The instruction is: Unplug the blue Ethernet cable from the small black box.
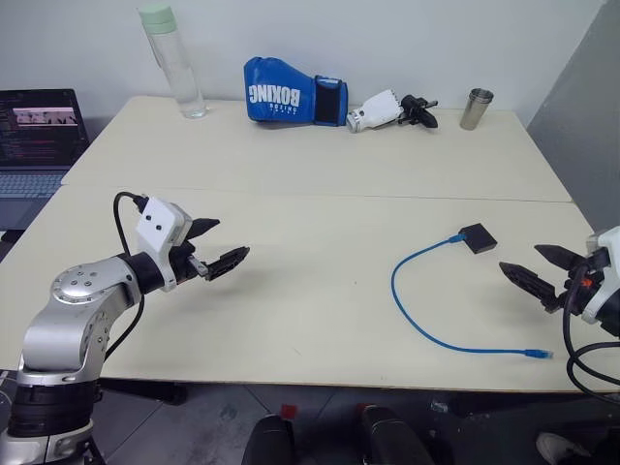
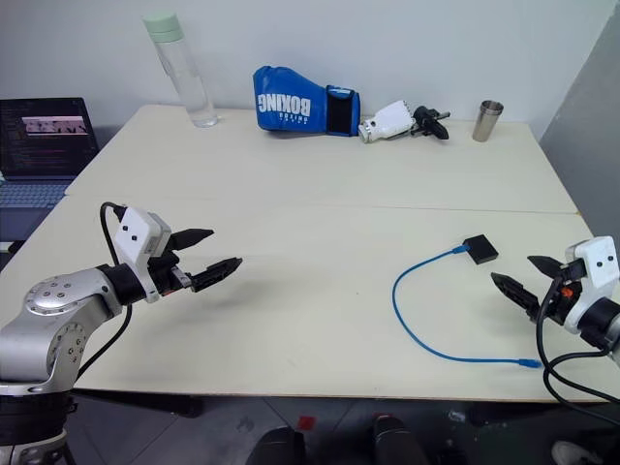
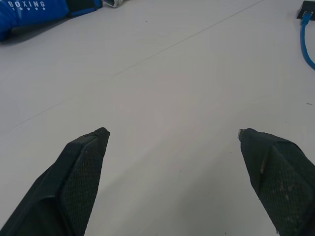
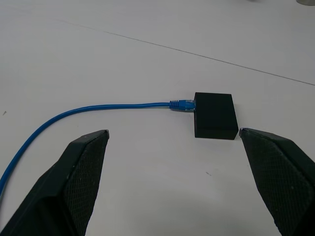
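Cable still plugged in, both grippers spread and empty — nothing had been gripped yet.

The blue Ethernet cable [image 4: 123, 106] sat plugged into the small black box [image 4: 214, 115], which lay flat on the right side of the cream table [image 1: 310, 242], the cord looping toward the near edge where its free plug [image 1: 539, 354] rested. The right gripper [image 1: 536, 267] hovered just beside the box, jaws wide; the left gripper [image 1: 215, 246] hung well apart, also wide. The risk, as I judged it: the light box would slide or lift with the cord if only one were pinned, and a pull on the cord instead of the plug could leave the latch engaged.
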You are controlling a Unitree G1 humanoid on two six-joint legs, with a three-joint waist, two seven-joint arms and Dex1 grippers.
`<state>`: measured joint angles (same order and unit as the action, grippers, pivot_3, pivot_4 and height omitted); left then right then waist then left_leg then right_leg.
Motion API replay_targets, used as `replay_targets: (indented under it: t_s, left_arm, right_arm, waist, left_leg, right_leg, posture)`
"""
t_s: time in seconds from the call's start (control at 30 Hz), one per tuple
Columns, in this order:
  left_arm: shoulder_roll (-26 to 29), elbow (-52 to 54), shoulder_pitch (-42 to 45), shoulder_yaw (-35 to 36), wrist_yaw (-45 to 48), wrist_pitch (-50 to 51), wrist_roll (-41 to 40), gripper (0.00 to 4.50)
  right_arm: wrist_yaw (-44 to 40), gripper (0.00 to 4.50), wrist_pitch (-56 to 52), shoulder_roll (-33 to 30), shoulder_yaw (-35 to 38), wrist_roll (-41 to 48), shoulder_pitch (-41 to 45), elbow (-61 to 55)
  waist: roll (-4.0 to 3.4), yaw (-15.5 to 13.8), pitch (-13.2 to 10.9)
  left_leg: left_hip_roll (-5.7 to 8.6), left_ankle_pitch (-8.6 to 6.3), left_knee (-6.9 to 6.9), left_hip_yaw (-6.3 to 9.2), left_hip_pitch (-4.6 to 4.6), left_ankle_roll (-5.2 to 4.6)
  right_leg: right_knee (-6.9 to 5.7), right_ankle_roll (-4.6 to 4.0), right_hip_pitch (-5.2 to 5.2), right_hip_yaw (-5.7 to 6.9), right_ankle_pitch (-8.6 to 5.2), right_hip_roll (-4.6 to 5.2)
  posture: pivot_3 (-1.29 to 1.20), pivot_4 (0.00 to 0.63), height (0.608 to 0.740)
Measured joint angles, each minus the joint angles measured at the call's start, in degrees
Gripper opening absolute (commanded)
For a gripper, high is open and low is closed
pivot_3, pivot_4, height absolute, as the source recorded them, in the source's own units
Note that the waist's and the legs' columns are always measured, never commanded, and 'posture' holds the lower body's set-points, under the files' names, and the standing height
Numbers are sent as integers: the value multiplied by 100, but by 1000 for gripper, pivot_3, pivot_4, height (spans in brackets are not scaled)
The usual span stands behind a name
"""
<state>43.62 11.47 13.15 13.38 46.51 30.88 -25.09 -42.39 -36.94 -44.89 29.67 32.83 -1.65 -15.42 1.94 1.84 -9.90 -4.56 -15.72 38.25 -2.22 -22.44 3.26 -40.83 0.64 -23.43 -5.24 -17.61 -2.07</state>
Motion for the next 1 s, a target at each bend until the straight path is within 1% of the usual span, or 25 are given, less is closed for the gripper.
replay_targets:
  t_s: [0.33, 0.47, 0.87, 1.0]
  left_arm:
    - [0, 6, 6, 0, 73, 0, -55, 4500]
    - [9, 9, 138, -5, 130, -16, -53, 4500]
    - [102, -9, 263, -26, 963, -270, -290, 4500]
    - [158, 31, 516, -227, 1209, -252, -367, 4500]
  right_arm:
    - [11, 4490, 10, 0, -1, 0, 1, -18]
    - [19, 4490, 9, 0, -4, 2, 1, -111]
    - [35, 4490, -110, 0, -2, 59, -40, -379]
    - [133, 4490, -236, 21, -9, 217, -49, -653]
  waist:
    - [0, 0, 0]
    - [0, -1, 0]
    - [0, 0, 0]
    - [1, 0, 0]
  left_leg:
    - [0, 0, 0, 0, 0, 0]
    - [0, 0, 0, 0, 0, 0]
    - [0, 0, 0, 1, -1, 0]
    - [1, 0, 1, 3, -1, 0]
  right_leg:
    - [0, 0, 0, 0, 0, 0]
    - [0, 0, 1, 0, 0, 0]
    - [1, 0, 0, 3, 0, 0]
    - [1, 1, 3, 5, 0, 0]
  posture:
    - [0, 150, 740]
    - [0, 150, 740]
    - [0, 150, 740]
    - [0, 150, 740]
